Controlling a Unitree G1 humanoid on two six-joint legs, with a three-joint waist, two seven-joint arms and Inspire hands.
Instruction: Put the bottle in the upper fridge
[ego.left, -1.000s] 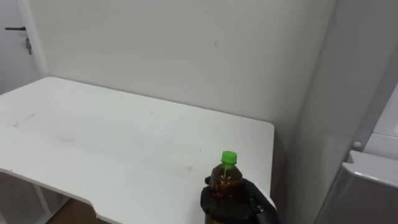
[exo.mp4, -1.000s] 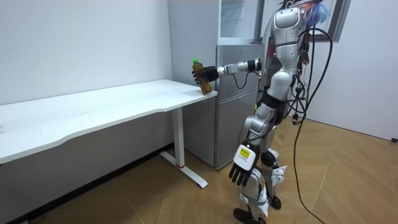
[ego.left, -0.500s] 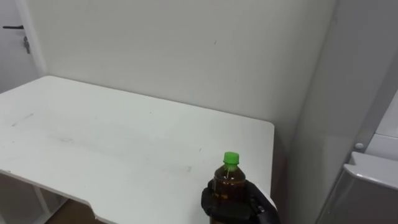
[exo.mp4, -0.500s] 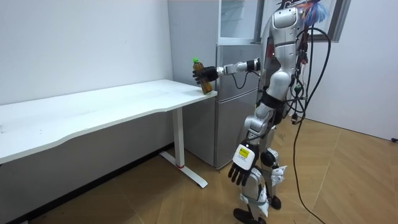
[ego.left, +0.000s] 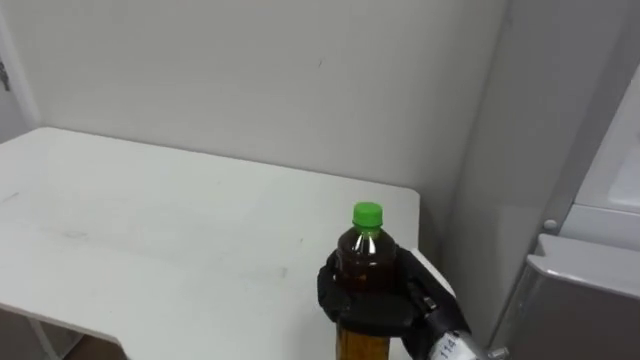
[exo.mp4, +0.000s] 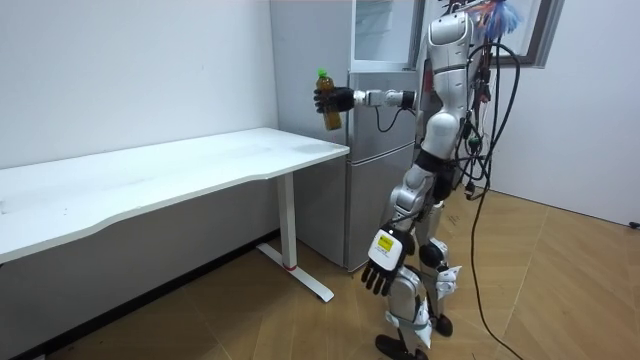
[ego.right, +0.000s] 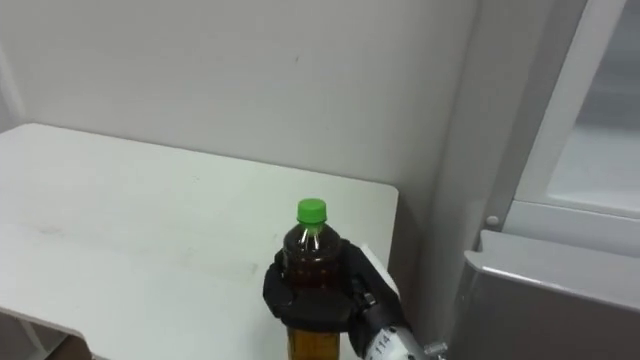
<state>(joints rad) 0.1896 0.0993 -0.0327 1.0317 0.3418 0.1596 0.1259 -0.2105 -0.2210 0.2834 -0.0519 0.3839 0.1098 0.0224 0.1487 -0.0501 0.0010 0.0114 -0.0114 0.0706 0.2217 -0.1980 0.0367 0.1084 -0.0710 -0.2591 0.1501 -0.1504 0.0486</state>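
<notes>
Green-capped bottle (ego.left: 362, 262) gripped upright in right hand (ego.left: 362, 306)

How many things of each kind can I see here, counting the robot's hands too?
Bottles: 1, the bottle, brown with a green cap, gripped in the right robot hand
Tables: 1, the white table
Fridges: 1, the fridge
Robot hands: 2, the second being the left robot hand, hanging open by the leg
Total: 5
</notes>
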